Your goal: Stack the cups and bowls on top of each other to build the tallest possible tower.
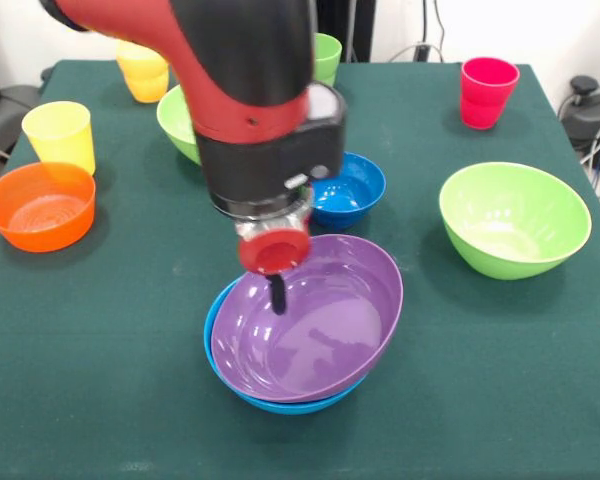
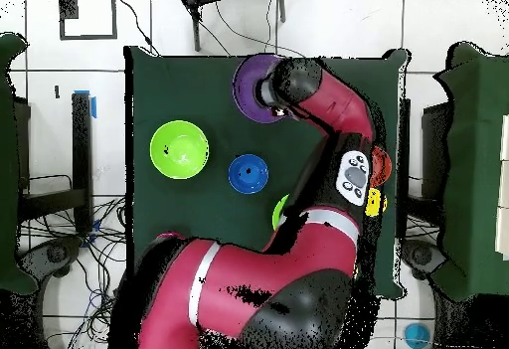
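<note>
Looking near the table's front edge, you find the purple bowl (image 1: 310, 325) nested in the large blue bowl (image 1: 242, 388); the gripper (image 1: 277, 292) hovers over its rim, and you cannot tell its jaw state.

The arm (image 1: 230, 60) has glossy red shells joined to matte black housings, one red panel showing a small dark screw hole. Its wrist ends in a silvery metal ring and a round red cap, below which the end effector (image 1: 278, 295) shows as a slim black finger. From overhead, a grey button panel sits on a black link.
</note>
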Available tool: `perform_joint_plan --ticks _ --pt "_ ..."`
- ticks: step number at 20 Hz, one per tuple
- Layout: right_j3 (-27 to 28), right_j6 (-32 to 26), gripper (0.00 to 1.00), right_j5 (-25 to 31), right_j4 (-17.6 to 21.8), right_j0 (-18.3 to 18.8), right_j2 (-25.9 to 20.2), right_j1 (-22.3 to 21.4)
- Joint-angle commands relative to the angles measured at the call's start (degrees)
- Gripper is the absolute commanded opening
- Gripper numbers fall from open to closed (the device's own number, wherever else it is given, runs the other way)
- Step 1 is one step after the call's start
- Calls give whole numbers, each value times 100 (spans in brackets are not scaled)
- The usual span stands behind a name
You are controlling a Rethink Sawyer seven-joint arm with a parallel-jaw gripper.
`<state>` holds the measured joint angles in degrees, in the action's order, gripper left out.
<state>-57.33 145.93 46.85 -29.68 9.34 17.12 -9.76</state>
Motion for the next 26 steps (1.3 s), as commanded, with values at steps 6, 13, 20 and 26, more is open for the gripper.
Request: perform_joint_plan --ticks 6,13,20,26 --pt "520 -677 100 1197 775 229 -445 -535" --pt "2871 -2884 100 1422 1741 547 -763 422" --pt "3273 -3606 100 1108 1940 495 -1055 722" --pt "3626 -5123 100 1418 1890 187 -1369 837"
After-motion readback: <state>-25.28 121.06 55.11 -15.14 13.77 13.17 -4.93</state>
